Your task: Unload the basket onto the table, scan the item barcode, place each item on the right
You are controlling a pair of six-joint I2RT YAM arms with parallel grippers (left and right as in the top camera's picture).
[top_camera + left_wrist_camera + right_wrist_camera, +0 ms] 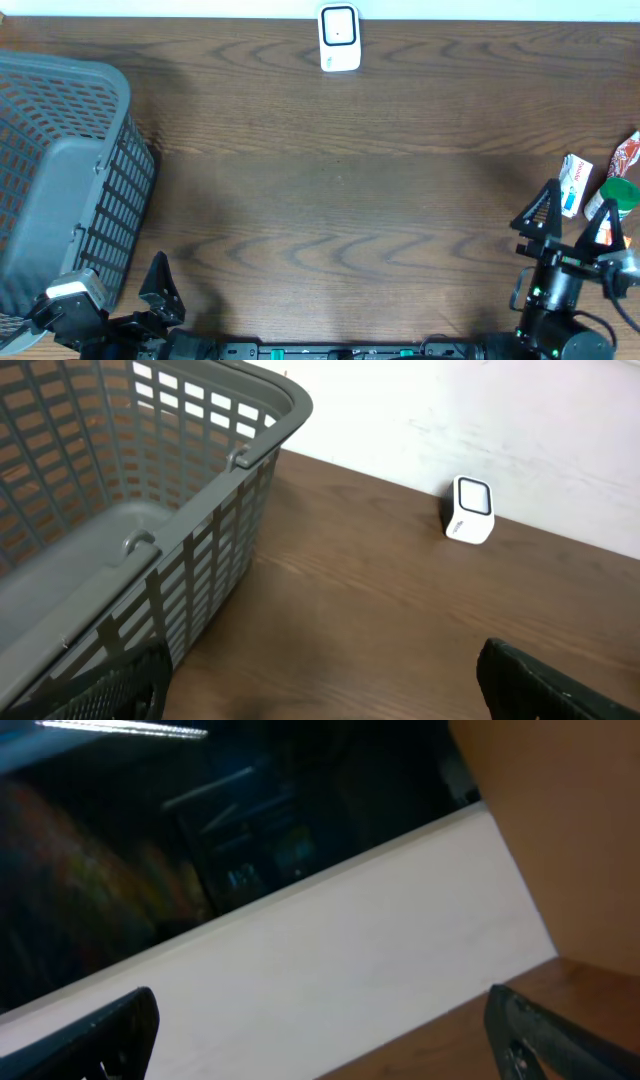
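Two grippers sit at the near edge of the dark, wood-grained table (340, 200). Both have their jaws spread wide and hold nothing.

The left gripper (320, 698) is raised beside a grey plastic basket (60, 170) with lattice walls, which fills the table's left side. The right gripper (580, 200) is at the right. A small white-and-red box (576, 185) lies on the table, well below its fingertips. Just beyond are a green-capped item (620, 193) and a red-and-white packet (626, 152).

The open middle of the table separates these items from the scanner (339, 38), a rounded white block with a dark window, at the far edge.

Only the overhead view shows the items. The right wrist view, tilted upward, shows a dark surface, a pale band and its fingers (110, 1025). The left wrist view shows the basket and scanner.
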